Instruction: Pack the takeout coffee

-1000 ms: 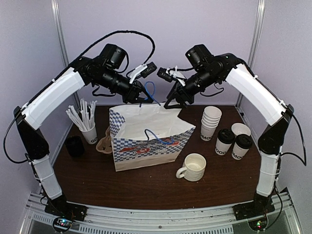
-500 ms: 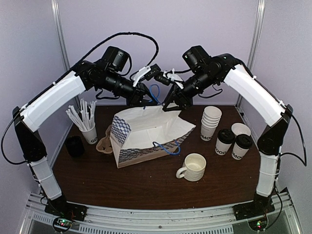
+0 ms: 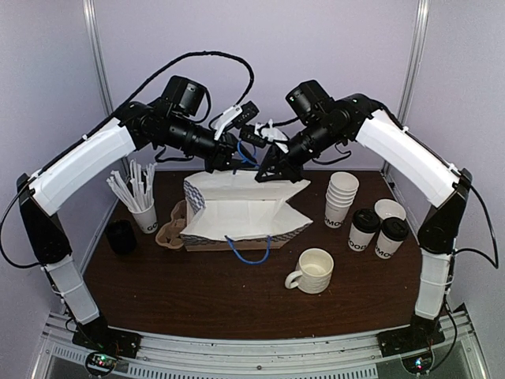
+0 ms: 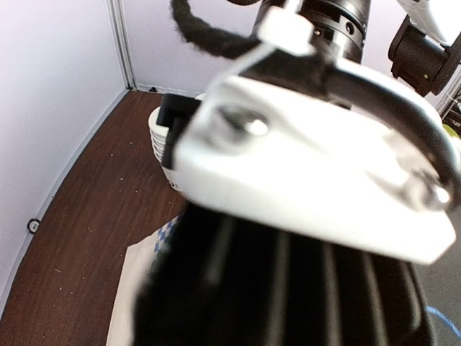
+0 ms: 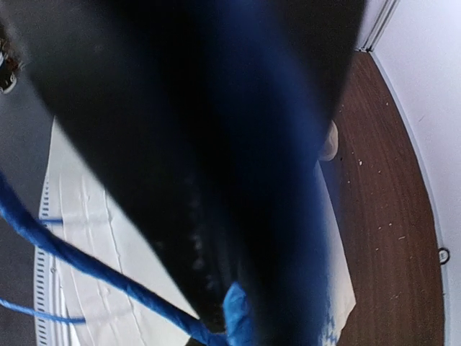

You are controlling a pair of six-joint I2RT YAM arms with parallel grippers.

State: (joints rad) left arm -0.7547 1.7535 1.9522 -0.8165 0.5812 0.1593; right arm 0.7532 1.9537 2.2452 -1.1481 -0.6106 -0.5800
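Lilac walls closed in a dark brown table; on its right side stood the takeout coffee, 1 lidded cup and the other lidded cup, upright, just beside each other and outside the paper bag; a stack of lidless cups stood between them and the bag; a single open cup stood just behind them; a ceramic mug sat near the bag's front corner; left of the bag were a brown cup carrier, a cup of wrapped straws and a small black object; black lettering ran sideways on the cups, only fragments like "OMO" readable; the bag bore a blue check print; the left gripper at the bag's far rim was closed tight, though what it pinched was hidden; the right gripper hung beside it, a blue handle cord lying against its finger, and how far its jaws stood apart could not be told.
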